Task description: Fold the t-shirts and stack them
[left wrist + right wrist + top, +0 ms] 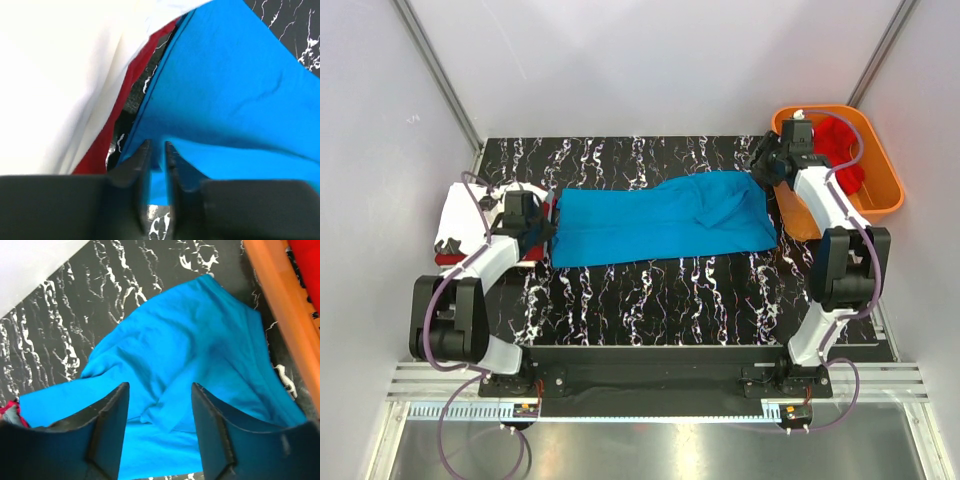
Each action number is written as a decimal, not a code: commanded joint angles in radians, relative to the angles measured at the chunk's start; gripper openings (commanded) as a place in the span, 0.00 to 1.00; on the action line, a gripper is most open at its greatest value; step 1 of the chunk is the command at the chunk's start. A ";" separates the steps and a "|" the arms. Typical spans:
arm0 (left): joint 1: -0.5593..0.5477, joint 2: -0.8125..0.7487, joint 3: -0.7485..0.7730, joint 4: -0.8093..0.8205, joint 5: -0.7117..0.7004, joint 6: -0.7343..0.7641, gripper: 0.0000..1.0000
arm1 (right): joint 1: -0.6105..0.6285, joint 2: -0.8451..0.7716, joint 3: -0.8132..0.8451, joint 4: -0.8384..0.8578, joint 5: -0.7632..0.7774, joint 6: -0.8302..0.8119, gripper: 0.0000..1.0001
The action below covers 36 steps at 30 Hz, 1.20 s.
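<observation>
Four t-shirts in all: one blue t-shirt (660, 222), one white t-shirt (455, 210), one dark red t-shirt (445, 259), one brighter red t-shirt (837, 138). One orange basket (886, 186), one marbled table (650, 292). My left gripper (546, 226) and right gripper (762, 170) make two.

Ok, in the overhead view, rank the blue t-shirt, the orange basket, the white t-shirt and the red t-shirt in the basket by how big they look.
1. blue t-shirt, spread out
2. orange basket
3. white t-shirt, partly hidden, so its rank is unsure
4. red t-shirt, bunched in the basket
</observation>
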<state>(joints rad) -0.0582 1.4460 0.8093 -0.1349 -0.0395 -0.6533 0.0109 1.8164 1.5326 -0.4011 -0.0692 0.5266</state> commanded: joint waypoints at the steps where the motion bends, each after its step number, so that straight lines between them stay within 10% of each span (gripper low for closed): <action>1: 0.006 -0.009 0.064 0.026 -0.020 0.038 0.25 | 0.011 -0.054 0.028 -0.019 0.049 -0.028 0.61; 17: -0.025 -0.502 -0.283 0.026 0.064 -0.040 0.74 | 0.090 -0.755 -0.923 0.366 0.114 0.243 0.50; 25: -0.023 -0.602 -0.414 -0.005 0.052 -0.123 0.99 | 0.112 -0.694 -1.017 0.392 0.233 0.375 0.66; 36: -0.022 -0.556 -0.472 0.035 0.044 -0.307 0.91 | 0.110 -0.470 -0.982 0.499 0.364 0.473 0.56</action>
<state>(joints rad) -0.0795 0.8806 0.3576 -0.1692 -0.0032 -0.8860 0.1173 1.2881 0.5129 0.0200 0.2203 0.9516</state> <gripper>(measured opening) 0.926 0.562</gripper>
